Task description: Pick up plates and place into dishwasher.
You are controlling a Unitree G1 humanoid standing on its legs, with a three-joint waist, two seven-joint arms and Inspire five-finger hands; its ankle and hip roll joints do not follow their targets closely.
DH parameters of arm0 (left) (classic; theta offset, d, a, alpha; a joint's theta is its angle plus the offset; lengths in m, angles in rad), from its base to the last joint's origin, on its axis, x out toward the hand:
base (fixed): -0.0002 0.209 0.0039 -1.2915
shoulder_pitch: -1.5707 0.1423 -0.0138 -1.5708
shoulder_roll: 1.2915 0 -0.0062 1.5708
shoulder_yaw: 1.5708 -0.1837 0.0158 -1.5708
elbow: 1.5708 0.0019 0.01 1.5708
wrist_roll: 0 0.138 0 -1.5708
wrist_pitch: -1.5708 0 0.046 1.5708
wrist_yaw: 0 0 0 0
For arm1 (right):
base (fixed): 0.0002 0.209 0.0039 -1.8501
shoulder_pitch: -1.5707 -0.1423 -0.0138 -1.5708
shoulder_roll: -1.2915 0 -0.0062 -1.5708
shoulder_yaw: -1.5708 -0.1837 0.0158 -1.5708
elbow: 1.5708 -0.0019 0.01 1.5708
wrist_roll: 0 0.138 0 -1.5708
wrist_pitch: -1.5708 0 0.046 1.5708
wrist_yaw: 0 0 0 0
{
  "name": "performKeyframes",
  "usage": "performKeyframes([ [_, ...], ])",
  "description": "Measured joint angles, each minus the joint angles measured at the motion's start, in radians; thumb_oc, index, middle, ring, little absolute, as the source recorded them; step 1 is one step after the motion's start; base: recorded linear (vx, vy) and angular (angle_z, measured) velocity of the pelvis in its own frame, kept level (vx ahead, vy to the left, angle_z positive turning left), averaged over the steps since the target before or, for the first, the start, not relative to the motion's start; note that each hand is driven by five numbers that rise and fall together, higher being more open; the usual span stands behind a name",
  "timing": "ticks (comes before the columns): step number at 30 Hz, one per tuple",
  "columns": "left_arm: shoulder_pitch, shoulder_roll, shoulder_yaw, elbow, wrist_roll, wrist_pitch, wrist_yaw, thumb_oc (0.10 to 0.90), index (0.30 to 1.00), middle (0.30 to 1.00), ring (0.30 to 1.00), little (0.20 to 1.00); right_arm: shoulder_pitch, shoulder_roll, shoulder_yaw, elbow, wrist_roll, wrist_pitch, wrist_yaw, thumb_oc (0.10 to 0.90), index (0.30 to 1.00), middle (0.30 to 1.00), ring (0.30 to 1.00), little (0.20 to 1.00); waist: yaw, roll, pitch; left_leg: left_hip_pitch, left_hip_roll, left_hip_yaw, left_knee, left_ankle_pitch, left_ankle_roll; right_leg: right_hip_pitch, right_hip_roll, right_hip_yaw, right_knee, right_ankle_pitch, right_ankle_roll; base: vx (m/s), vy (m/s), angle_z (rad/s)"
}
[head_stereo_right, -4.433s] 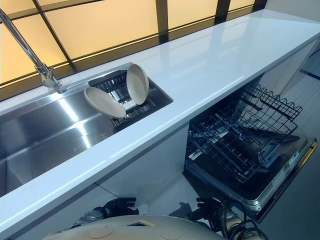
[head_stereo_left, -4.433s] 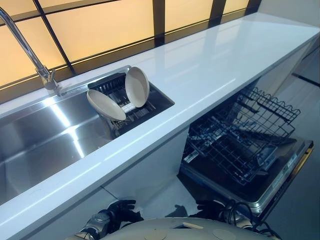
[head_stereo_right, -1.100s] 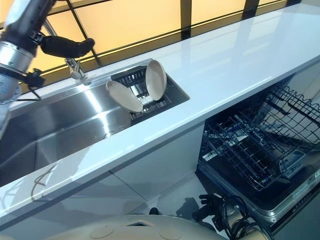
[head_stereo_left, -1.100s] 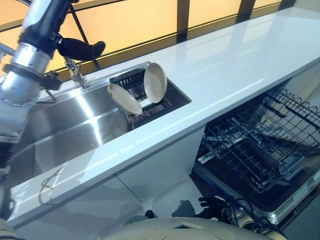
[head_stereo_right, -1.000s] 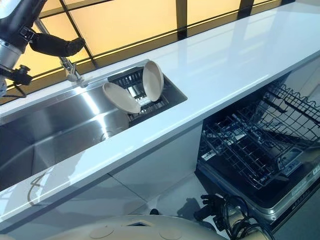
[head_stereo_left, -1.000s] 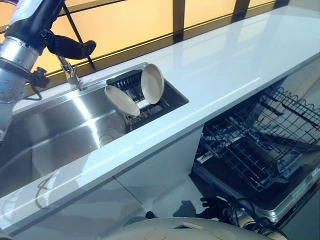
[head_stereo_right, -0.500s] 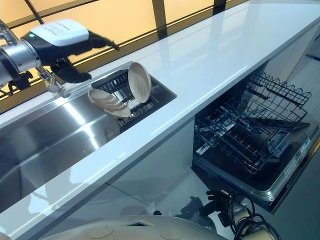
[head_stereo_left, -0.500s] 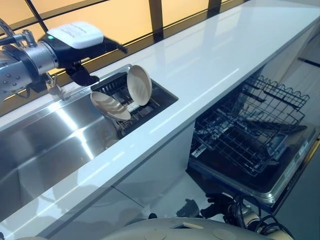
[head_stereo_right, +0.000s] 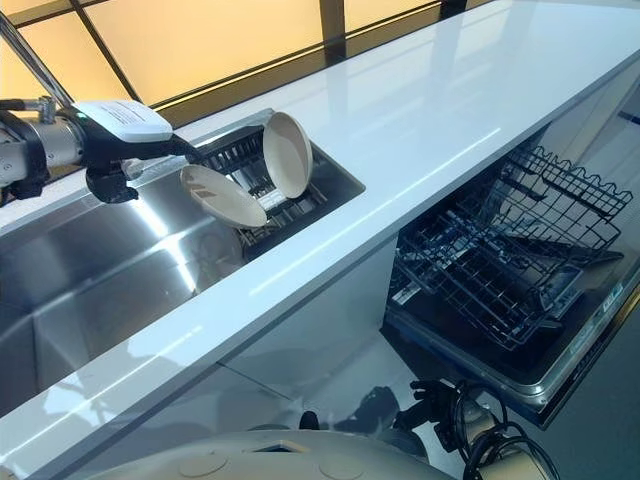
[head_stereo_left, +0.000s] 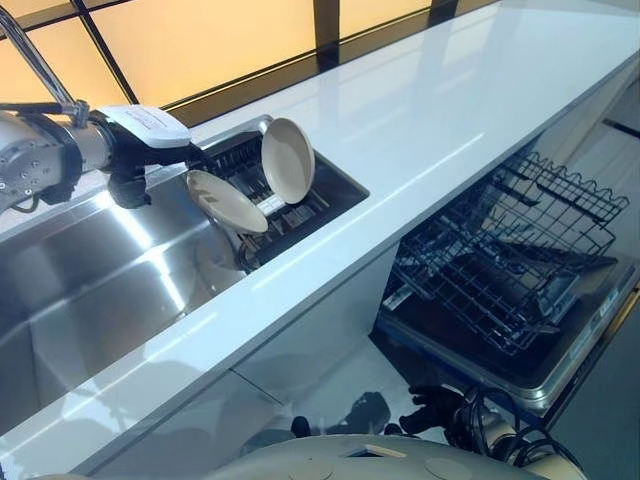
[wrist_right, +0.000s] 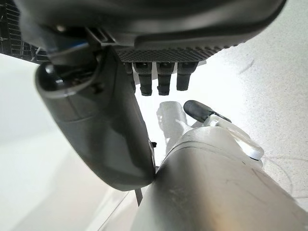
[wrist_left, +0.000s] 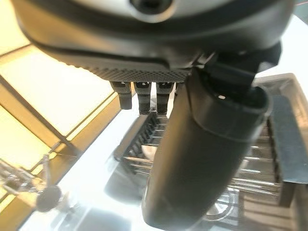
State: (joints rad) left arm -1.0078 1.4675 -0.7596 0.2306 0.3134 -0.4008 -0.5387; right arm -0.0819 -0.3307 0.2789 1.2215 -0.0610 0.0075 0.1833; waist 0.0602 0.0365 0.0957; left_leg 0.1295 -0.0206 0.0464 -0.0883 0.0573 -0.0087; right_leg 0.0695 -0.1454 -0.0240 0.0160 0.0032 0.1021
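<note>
Two beige plates stand in a black dish rack (head_stereo_left: 322, 198) at the sink's right end. One plate (head_stereo_left: 288, 160) is upright, the other plate (head_stereo_left: 228, 202) leans over to the left. My left hand (head_stereo_left: 142, 140), with a white cover on it, hovers over the sink just left of the leaning plate, fingers straight and pointing at the rack. It holds nothing. In the left wrist view the fingers (wrist_left: 140, 100) reach toward the rack (wrist_left: 144, 139). My right hand (head_stereo_left: 432, 410) hangs low near the floor, relaxed and empty, its fingers (wrist_right: 163, 79) loose.
A steel sink (head_stereo_left: 90, 285) is set in a long white counter (head_stereo_left: 430, 110), with a tall faucet (head_stereo_left: 30, 55) behind it. Below the counter on the right, the dishwasher is open with its wire rack (head_stereo_left: 500, 265) pulled out over the lowered door (head_stereo_left: 545, 360).
My left arm has risen from below counter height up to sink level, with the hand close beside the leaning plate. The view has shifted slightly. The plates have not moved.
</note>
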Motion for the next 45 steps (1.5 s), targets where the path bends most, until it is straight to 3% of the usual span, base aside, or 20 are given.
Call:
performKeyframes([
  [9, -0.020, 0.000, 0.000, -0.009, -0.004, 0.000, 0.014, 0.800, 0.900, 0.900, 0.900, 0.900, -0.008, 0.000, 0.001, 0.024, 0.000, -0.017, 0.000, 0.800, 0.900, 0.900, 0.900, 0.900, 0.015, 0.000, 0.000, -0.004, -0.002, -0.012, 0.000, 0.000, 0.001, -0.006, -0.002, -0.020, 0.004, -0.001, 0.002, 0.00, 0.000, 0.00],
  [23, -0.016, -0.020, 0.001, -0.067, -0.010, 0.007, 0.027, 0.800, 0.900, 0.900, 0.900, 0.900, -0.009, 0.003, 0.001, 0.029, 0.000, -0.031, -0.003, 0.800, 0.900, 0.900, 0.900, 0.900, -0.004, -0.006, 0.004, -0.002, -0.003, -0.010, 0.000, 0.001, 0.002, -0.011, -0.002, -0.018, 0.016, -0.003, 0.004, 0.00, -0.001, 0.00],
  [45, 0.075, -0.121, 0.010, -0.139, -0.009, 0.096, -0.119, 0.800, 0.900, 0.900, 0.900, 0.900, -0.002, 0.011, -0.010, 0.030, 0.001, -0.066, -0.009, 0.800, 0.900, 0.900, 0.900, 0.900, -0.041, -0.017, 0.012, -0.001, -0.001, 0.005, 0.000, 0.000, 0.003, -0.031, 0.001, -0.008, 0.035, -0.003, 0.004, 0.00, -0.009, -0.02],
])
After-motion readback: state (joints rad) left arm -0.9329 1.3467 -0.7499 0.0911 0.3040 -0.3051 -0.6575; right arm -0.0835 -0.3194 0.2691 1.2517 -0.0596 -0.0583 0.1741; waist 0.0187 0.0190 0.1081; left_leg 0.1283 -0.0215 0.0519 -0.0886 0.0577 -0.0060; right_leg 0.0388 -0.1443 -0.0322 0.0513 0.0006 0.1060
